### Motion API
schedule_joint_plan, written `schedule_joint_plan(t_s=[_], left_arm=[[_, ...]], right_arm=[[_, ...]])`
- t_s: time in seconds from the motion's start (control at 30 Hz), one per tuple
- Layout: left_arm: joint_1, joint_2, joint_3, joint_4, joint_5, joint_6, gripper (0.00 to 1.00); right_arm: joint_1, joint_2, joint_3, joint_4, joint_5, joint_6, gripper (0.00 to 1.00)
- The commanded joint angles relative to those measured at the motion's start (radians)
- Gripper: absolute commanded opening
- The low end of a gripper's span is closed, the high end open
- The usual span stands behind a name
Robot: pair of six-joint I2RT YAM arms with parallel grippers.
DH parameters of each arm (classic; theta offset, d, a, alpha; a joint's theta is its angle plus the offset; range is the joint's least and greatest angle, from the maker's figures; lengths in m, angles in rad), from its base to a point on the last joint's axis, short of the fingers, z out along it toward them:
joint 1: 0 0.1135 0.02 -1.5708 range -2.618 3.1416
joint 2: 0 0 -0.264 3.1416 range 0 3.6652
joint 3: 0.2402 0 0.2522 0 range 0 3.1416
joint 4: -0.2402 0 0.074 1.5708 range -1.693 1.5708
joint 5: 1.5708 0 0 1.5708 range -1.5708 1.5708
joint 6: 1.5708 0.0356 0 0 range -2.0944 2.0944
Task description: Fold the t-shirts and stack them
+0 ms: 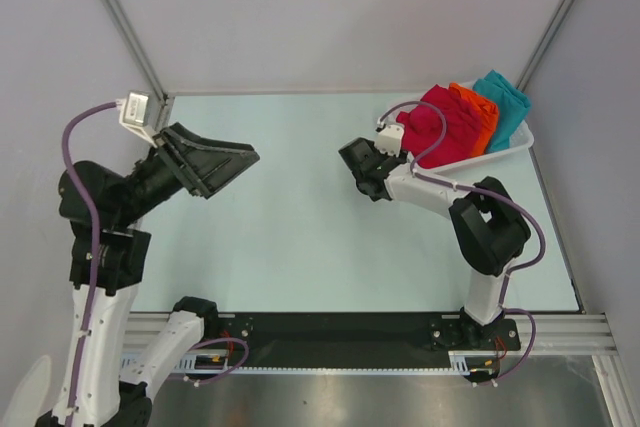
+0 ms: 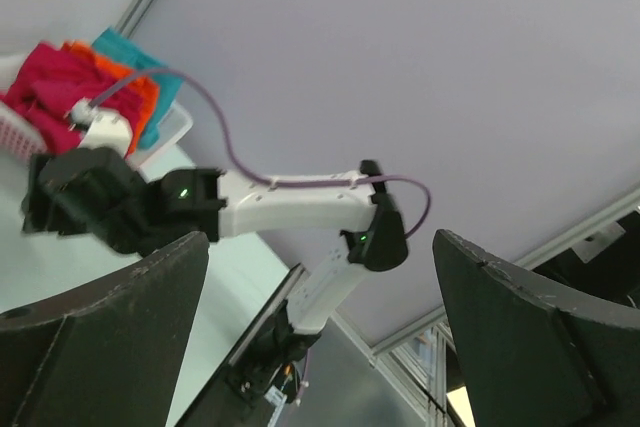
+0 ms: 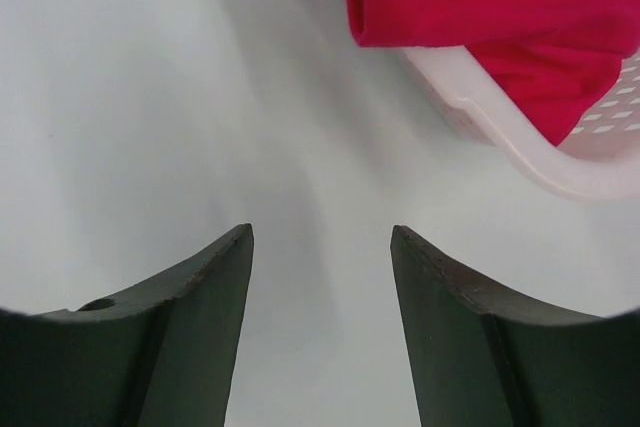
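Closest to where I stand, the left arm (image 1: 95, 247) rears up off the near edge of the table (image 1: 300, 217), its left gripper (image 1: 228, 169) lifted high and pointing roughly level towards the right arm. Its jaws are spread wide with nothing between them; its own camera looks across at the right arm (image 2: 290, 202) and the grey wall beyond. That right arm reaches out over the right half of the table, and the right gripper (image 1: 365, 175) hangs low over bare tabletop, just beside the near-left corner of the white basket (image 1: 520, 139). Its two dark fingers (image 3: 200, 287) stand apart, about half spread, holding nothing and touching neither cloth nor basket. All three t-shirts sit bunched in that basket at the far right corner of the table: the red t-shirt (image 1: 440, 122) on the left, spilling over the rim nearest the right gripper, the orange t-shirt (image 1: 478, 112) in the middle, and the teal t-shirt (image 1: 505, 97) at the far end, each overlapping its neighbour. None is folded, and none lies on the table
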Motion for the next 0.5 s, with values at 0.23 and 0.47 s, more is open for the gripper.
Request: schedule_joint_plan(t_s=[0.23, 0.47], left_arm=[[0.006, 0.008, -0.196, -0.022, 0.012, 0.145, 1.0], [0.006, 0.028, -0.249, -0.014, 0.018, 0.178, 1.0]], right_arm=[[-0.138, 0.055, 0.054, 0.032, -0.098, -0.023, 0.64], [-0.21, 0.086, 0.061, 0.0, -0.092, 0.007, 0.65]])
